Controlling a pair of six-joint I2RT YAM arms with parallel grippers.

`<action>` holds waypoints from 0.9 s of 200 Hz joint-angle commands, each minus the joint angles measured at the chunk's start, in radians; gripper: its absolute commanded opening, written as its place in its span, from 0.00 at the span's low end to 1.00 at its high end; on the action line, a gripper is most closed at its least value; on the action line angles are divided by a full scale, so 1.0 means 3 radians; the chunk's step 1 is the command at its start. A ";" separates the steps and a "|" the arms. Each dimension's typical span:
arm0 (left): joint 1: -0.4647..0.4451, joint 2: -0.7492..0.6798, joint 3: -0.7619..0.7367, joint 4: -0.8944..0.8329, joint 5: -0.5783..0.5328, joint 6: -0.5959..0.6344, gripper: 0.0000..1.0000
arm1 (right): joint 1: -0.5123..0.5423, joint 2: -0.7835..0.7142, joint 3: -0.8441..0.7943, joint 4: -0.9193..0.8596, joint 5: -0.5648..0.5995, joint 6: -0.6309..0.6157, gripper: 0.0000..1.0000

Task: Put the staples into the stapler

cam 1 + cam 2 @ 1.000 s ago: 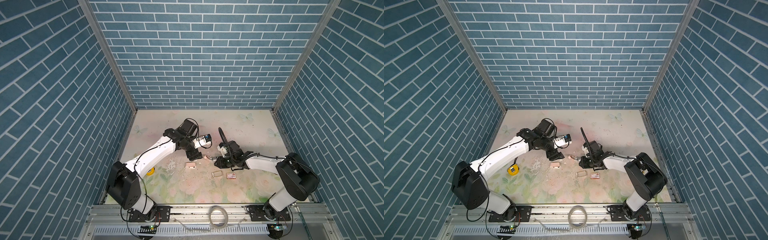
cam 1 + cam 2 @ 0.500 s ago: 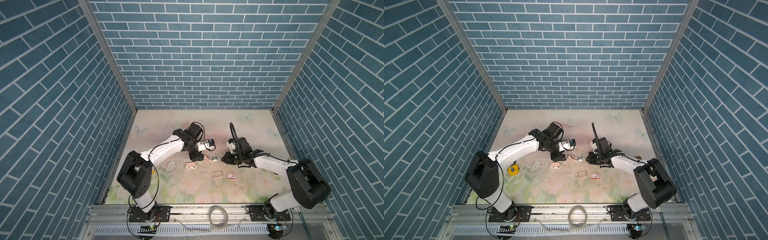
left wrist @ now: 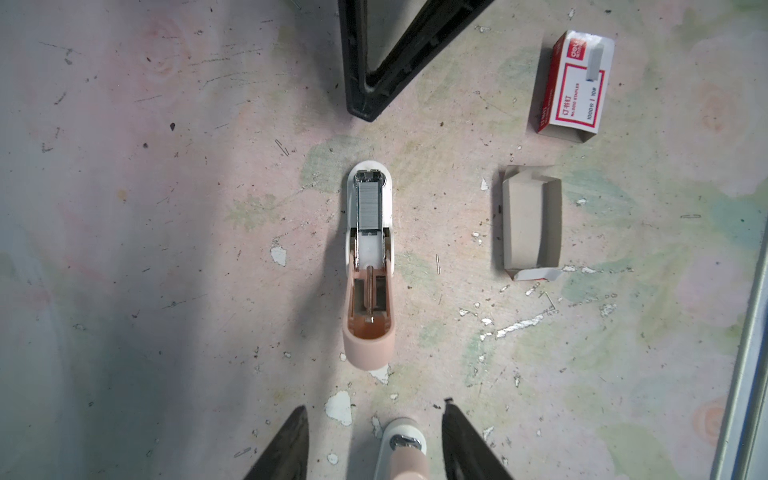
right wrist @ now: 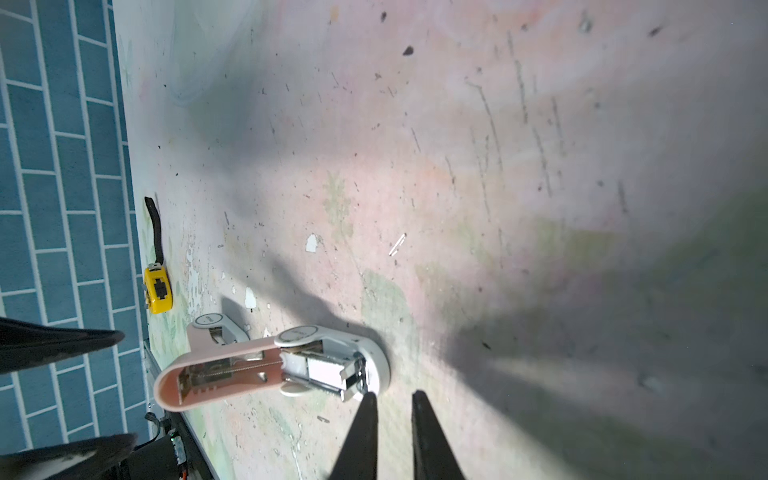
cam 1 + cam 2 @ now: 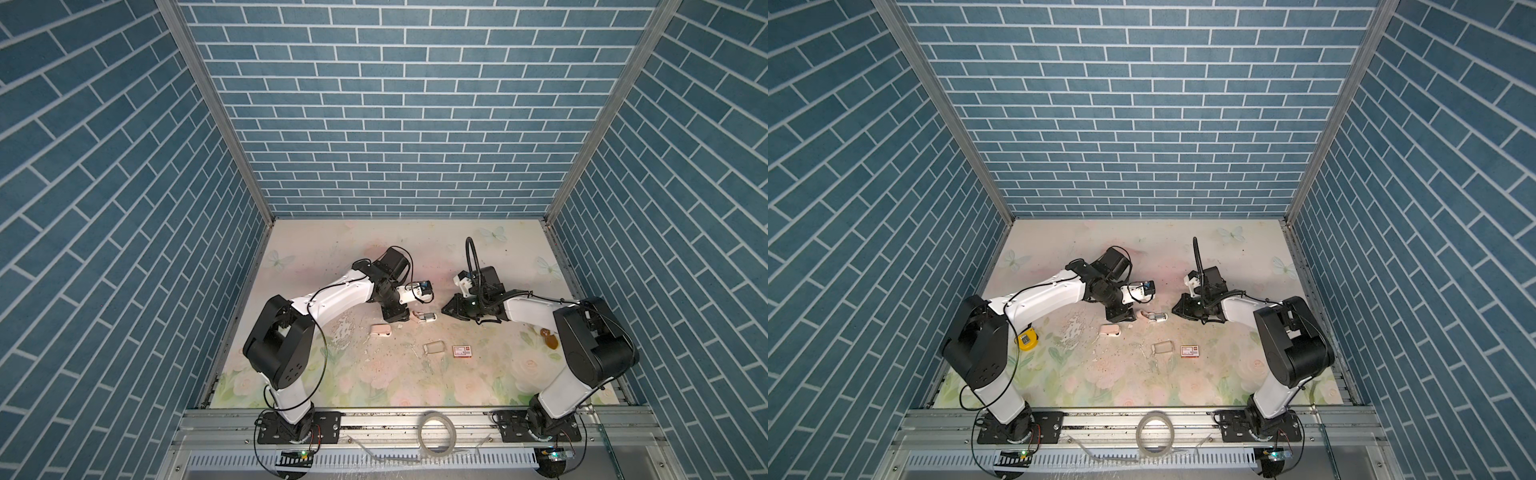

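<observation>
A pink-and-white stapler (image 3: 370, 266) lies hinged open mid-table (image 5: 424, 318) (image 5: 1154, 317). The staples (image 3: 371, 205) sit as a silvery block in its metal channel (image 4: 324, 368). A second, closed pink stapler (image 5: 380, 330) (image 5: 1111, 330) lies to its front left. Its white tip (image 3: 401, 451) is between the fingers of my left gripper (image 3: 374, 405), which is open and not touching it (image 5: 399, 322). My right gripper (image 4: 393, 395) holds nothing, its jaws a narrow gap apart. One fingertip (image 4: 369, 399) is at the open stapler's front end (image 5: 445, 309).
A red-and-white staple box (image 3: 575, 83) (image 5: 462, 351) and its grey cardboard tray (image 3: 530, 224) (image 5: 433, 347) lie in front of the staplers. A yellow tape measure (image 5: 1026, 338) (image 4: 158, 291) sits near the left wall. Loose staples and paint chips dot the table.
My left gripper has edged toward the front and its jaws have narrowed. My right gripper has shifted slightly right beside the open stapler, and its jaws have closed a little.
</observation>
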 commanded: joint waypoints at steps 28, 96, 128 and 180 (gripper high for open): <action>-0.0025 0.0041 -0.0086 0.0129 -0.0010 0.0007 0.54 | -0.0015 0.0189 0.0069 0.0057 -0.0174 -0.0094 0.17; -0.0030 0.0058 -0.0176 0.0228 -0.0020 0.0043 0.54 | -0.0012 0.0295 0.0165 0.0040 -0.0232 -0.0130 0.17; -0.0035 0.0064 -0.0181 0.0266 -0.0036 0.0048 0.53 | -0.0012 0.0351 0.0197 -0.0010 -0.0251 -0.0145 0.16; -0.0043 0.0124 -0.0176 0.0270 -0.0030 0.0091 0.50 | -0.0012 0.0383 0.0172 0.0003 -0.0286 -0.0134 0.15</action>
